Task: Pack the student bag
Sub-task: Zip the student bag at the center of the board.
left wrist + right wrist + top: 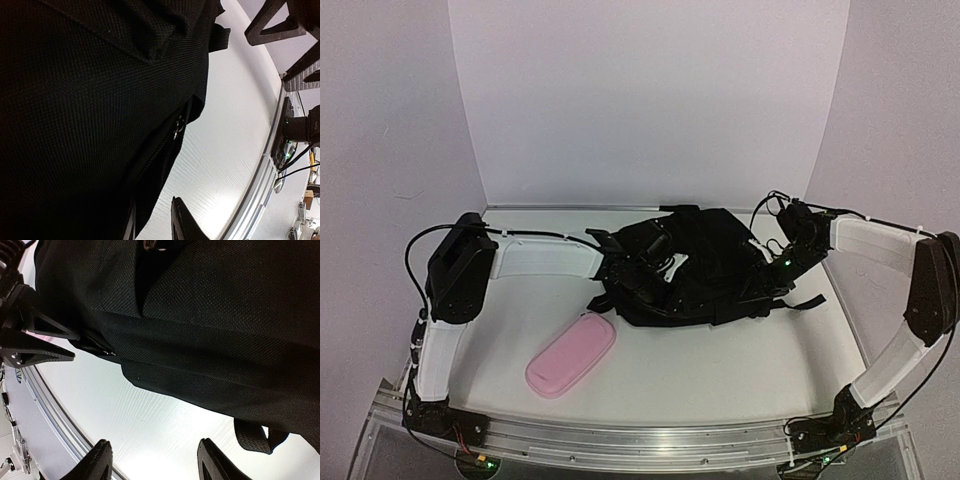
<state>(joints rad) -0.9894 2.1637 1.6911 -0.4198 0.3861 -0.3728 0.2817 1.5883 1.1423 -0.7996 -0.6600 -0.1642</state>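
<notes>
The student bag (705, 260), a soft black backpack, lies crumpled at the table's middle back. My left gripper (628, 272) is at its left side. In the left wrist view the bag (85, 110) fills the left and its zip (177, 129) runs down toward my left gripper (152, 225). The jaws stand a little apart: the bag's edge lies against the left finger, and bare table shows between the fabric and the right finger (185, 222). My right gripper (768, 282) is at the bag's right side. It (155, 460) is open over bare table, just short of the bag's hem (200, 385).
A pink oblong pencil case (572, 356) lies on the white table, front left of the bag. A black strap loop (256, 435) sticks out by the right gripper. An aluminium rail (640, 440) runs along the near edge. White walls close in the back and sides.
</notes>
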